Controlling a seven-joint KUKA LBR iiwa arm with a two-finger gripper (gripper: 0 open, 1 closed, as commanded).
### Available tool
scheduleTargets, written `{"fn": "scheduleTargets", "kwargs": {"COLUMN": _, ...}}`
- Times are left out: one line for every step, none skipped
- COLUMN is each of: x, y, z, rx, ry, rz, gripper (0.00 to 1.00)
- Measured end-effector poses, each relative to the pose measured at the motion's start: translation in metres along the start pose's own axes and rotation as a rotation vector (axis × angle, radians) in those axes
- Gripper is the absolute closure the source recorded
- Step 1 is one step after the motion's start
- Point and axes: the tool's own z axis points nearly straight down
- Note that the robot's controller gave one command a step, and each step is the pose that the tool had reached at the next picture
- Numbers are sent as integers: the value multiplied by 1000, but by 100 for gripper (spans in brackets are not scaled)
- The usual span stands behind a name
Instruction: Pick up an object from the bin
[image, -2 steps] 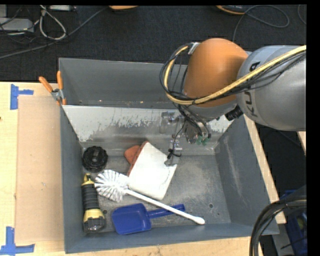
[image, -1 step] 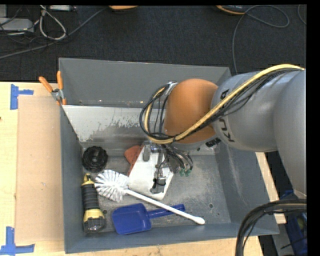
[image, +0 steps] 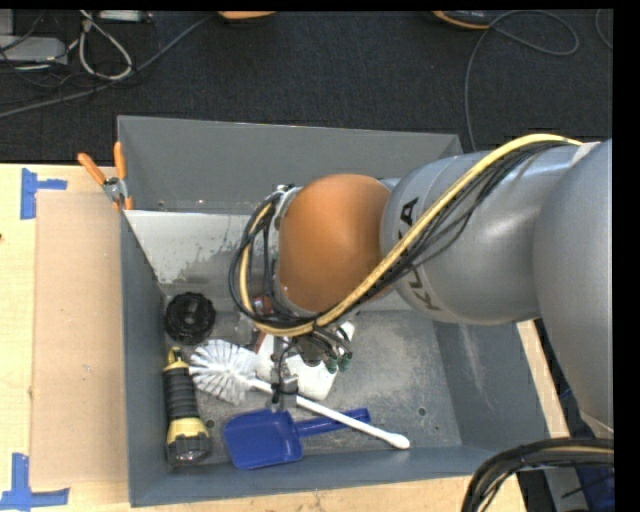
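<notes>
Arm (image: 480, 240): grey with an orange cover, reaching into the grey bin (image: 200, 170) from the right.
Pincer (image: 283, 380): low over the white brush's handle, just beside the bristle head; I cannot tell whether it is apart or together.
White brush (image: 226, 368): front half of the bin, head left, handle slanting front-right.
Blue scoop (image: 262, 440): just in front of the brush.
Black-and-yellow torch (image: 183, 412): along the left wall.
Black round cap (image: 189, 316): behind the torch.
</notes>
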Motion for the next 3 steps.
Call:
{"fn": "scheduleTargets", "kwargs": {"x": 12, "y": 13, "z": 25, "rx": 4, "ry": 16, "rz": 178, "gripper": 0}}
{"fn": "scheduleTargets", "kwargs": {"x": 14, "y": 9, "z": 60, "rx": 3, "ry": 6, "rz": 50, "gripper": 0}}
{"fn": "scheduleTargets", "kwargs": {"x": -2, "y": -4, "z": 84, "rx": -2, "ry": 3, "rz": 330, "gripper": 100}}
